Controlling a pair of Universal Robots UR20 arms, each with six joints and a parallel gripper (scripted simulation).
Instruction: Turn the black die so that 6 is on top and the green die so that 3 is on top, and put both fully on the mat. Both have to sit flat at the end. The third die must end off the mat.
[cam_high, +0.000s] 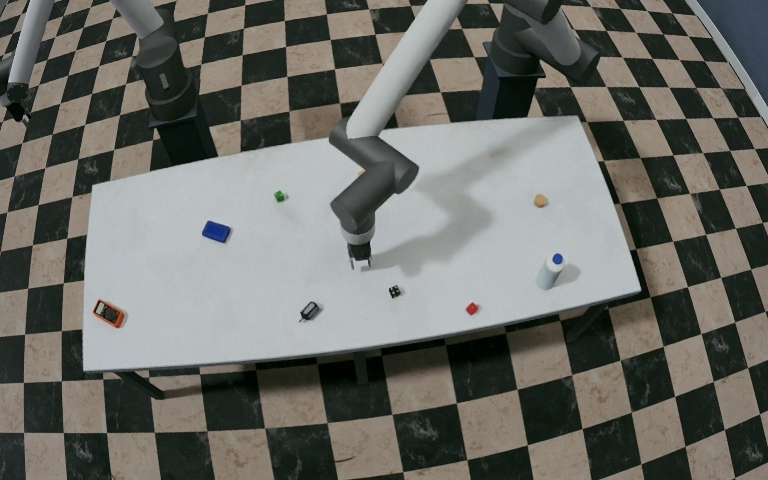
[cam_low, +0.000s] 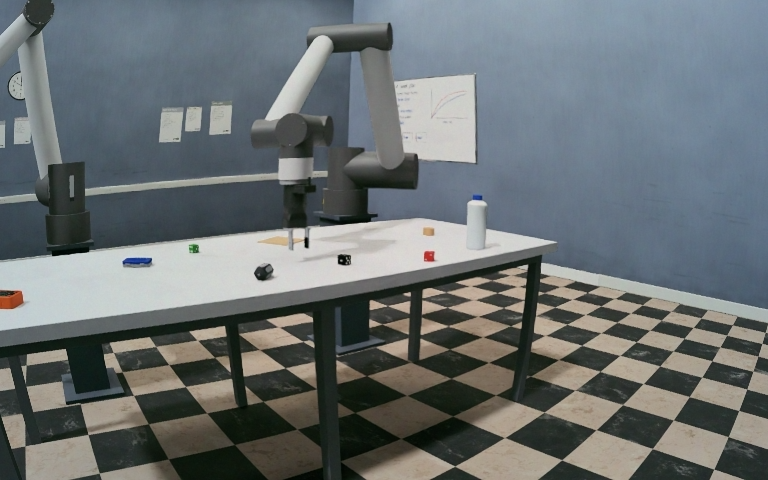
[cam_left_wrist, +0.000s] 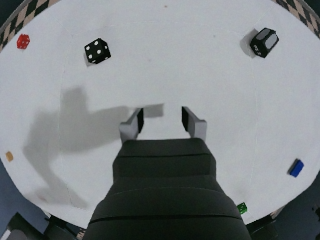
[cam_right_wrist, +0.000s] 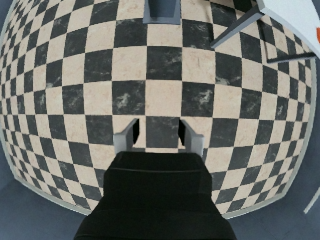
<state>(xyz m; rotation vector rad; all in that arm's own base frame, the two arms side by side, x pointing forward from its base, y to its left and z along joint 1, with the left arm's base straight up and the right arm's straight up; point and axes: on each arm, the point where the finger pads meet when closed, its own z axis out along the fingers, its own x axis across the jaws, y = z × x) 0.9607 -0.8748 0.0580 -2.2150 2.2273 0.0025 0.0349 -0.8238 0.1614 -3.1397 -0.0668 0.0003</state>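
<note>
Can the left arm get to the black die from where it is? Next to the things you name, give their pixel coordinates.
Probably yes: the left hand (cam_high: 360, 263) (cam_low: 299, 240) (cam_left_wrist: 162, 115) is open above the table, and nothing stands between it and the black die (cam_high: 394, 291) (cam_low: 344, 259) (cam_left_wrist: 97, 51).

Top: we are looking steeply down from high up, taking in the whole white table (cam_high: 169, 283) (cam_low: 169, 300). Exterior: we are viewing from beyond the table's long edge, standing back and facing the arms' bases and blue wall (cam_low: 566, 141); top and exterior are sharing the tabletop. Left wrist: we are peering down past the left gripper (cam_high: 360, 263) (cam_low: 298, 238) (cam_left_wrist: 162, 122), closer to the tabletop, sharing the black die (cam_high: 394, 291) (cam_low: 344, 259) (cam_left_wrist: 97, 51) with both. Right wrist: we are facing checkered floor (cam_high: 368, 447) (cam_low: 453, 396) (cam_right_wrist: 163, 97) past the right gripper (cam_high: 23, 117) (cam_right_wrist: 158, 135), catching one table corner.
</note>
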